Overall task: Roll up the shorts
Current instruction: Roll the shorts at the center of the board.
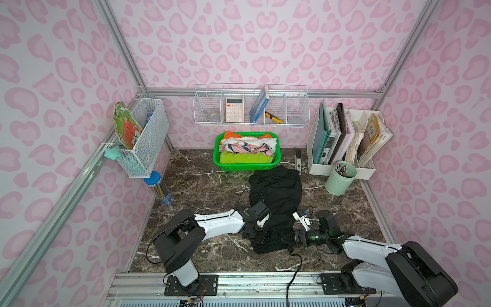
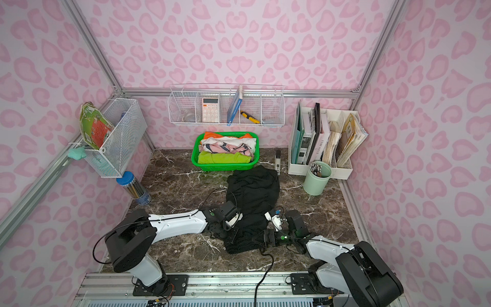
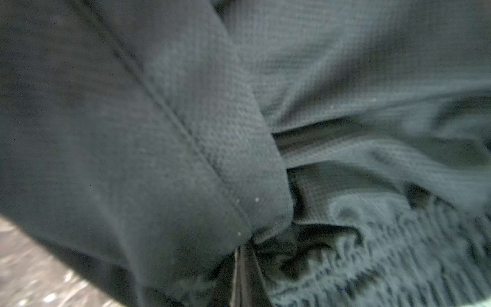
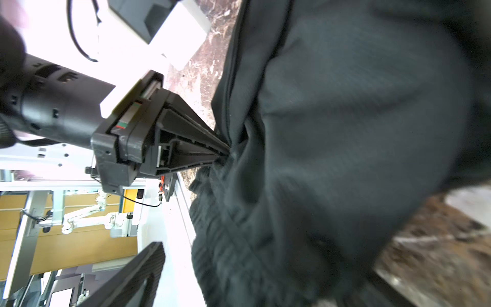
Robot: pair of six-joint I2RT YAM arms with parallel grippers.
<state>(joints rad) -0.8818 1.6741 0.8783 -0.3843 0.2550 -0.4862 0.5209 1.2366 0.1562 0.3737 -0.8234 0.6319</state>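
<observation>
nearest the robot's base, the gathered waistband point(image 4: 225, 239) end of the shorts point(image 1: 276, 188) lies bunched on the marble worktop point(image 1: 202, 186) between the two arms. the left tool point(image 4: 225, 156) is pressed together, pinching a seamed fold of the black fabric just above the waistband; the right wrist view shows the cloth puckering into its tip. the right tool point(image 1: 287, 240) stands spread wide at the shorts' opposite edge, cloth close against it but nothing clamped

the roll looks barely begun, and the main risk, as i judge it, is a lopsided one: with only one side gripped, turning that fold over would drag one edge while the other stays flat, giving a cone and not a roll. the pinch also looks shallow and on thin, slippery layers, so a firm pull could slide it free or lift only the top layer

further out, the rest of the shorts runs away from the arms, wrinkled rather than smoothed, so creases could get rolled in. its far end lies just beside the green basket point(image 1: 247, 166) of clothes, with a mint cup point(image 1: 340, 183) off to one side; pushing the fabric outward could crowd the basket
</observation>
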